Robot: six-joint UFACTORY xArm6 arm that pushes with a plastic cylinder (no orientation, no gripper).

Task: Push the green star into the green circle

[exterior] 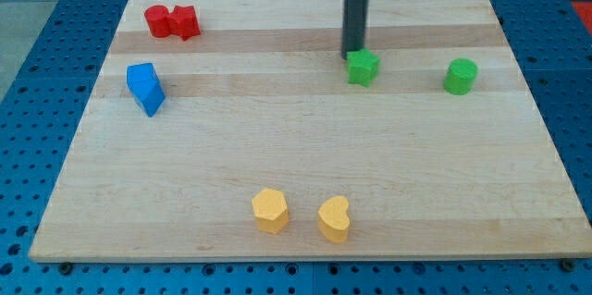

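Observation:
The green star (363,67) lies on the wooden board in the upper right part of the view. The green circle (460,76), a short cylinder, stands to its right with a clear gap between them. My tip (352,54) sits at the star's upper left edge, touching or almost touching it. The dark rod rises straight up from there to the view's top.
Two red blocks (172,22) lie side by side at the upper left. Two blue blocks (145,88) touch at the left. A yellow hexagon (270,210) and a yellow heart (335,219) lie near the bottom edge of the board (296,147).

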